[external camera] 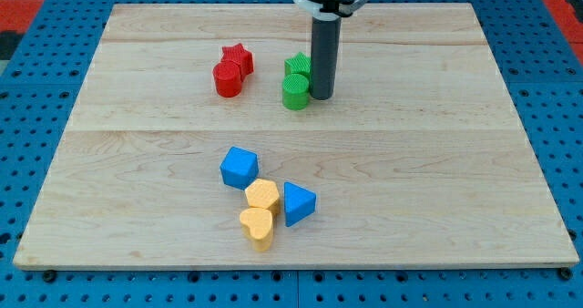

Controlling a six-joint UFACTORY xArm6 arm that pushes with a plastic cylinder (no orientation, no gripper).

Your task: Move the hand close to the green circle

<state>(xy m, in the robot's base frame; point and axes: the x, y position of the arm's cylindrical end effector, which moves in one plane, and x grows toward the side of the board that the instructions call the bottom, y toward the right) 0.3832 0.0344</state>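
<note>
The green circle (pixel 294 92) stands on the wooden board at the view's upper middle, with a green star (pixel 297 66) just behind it and touching it. My tip (pixel 322 97) rests on the board right beside the green circle, on its right side, touching or almost touching it. The rod rises straight up to the arm at the view's top edge.
A red circle (pixel 228 78) and a red star (pixel 239 58) sit together left of the green blocks. Lower down, a blue cube (pixel 239 167), a yellow hexagon (pixel 262 195), a yellow heart (pixel 258 226) and a blue triangle (pixel 297 202) form a cluster. The board (pixel 437 162) lies on a blue pegboard.
</note>
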